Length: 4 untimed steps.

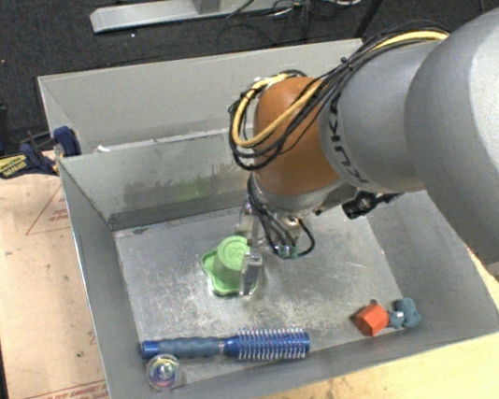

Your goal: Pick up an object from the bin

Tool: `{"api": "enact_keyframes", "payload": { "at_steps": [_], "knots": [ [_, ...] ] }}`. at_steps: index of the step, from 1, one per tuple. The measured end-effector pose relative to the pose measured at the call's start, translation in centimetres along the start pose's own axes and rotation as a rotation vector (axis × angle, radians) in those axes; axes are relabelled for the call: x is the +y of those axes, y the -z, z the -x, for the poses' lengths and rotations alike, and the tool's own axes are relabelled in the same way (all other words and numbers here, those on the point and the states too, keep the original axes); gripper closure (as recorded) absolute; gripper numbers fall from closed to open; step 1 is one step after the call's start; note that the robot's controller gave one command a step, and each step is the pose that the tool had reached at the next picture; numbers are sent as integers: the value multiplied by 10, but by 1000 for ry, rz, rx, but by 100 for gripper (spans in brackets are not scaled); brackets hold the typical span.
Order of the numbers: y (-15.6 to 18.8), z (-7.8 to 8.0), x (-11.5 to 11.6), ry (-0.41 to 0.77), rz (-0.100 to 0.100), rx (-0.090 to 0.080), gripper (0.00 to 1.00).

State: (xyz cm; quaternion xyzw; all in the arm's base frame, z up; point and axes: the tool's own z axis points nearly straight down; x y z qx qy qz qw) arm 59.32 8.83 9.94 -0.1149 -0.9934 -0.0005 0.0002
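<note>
My gripper (251, 277) reaches down into the middle of the bin, its fingertips right against the right side of a green plastic cup-like thing (226, 266). The green thing lies on the bin floor, partly hidden by the fingers. Whether it sits between the fingers cannot be made out. A blue hairbrush (241, 345) lies along the front of the bin, below the gripper.
A small clear ball-like thing (164, 373) lies at the front left by the brush handle. An orange block with a pale blue piece (383, 316) rests at the front right. The arm with its orange cover and yellow cables fills the right side above the bin.
</note>
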Motion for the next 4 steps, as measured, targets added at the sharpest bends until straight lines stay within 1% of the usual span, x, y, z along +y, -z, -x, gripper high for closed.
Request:
{"api": "enact_keyframes", "payload": {
  "at_steps": [1,2,3,4],
  "knots": [
    [-12,-1,0,-66,1,-5,0],
    [-23,1,16,-75,0,-10,0],
    [-22,2,17,-76,3,-12,100],
    [-2,3,17,-75,2,-5,100]
  ]
}}
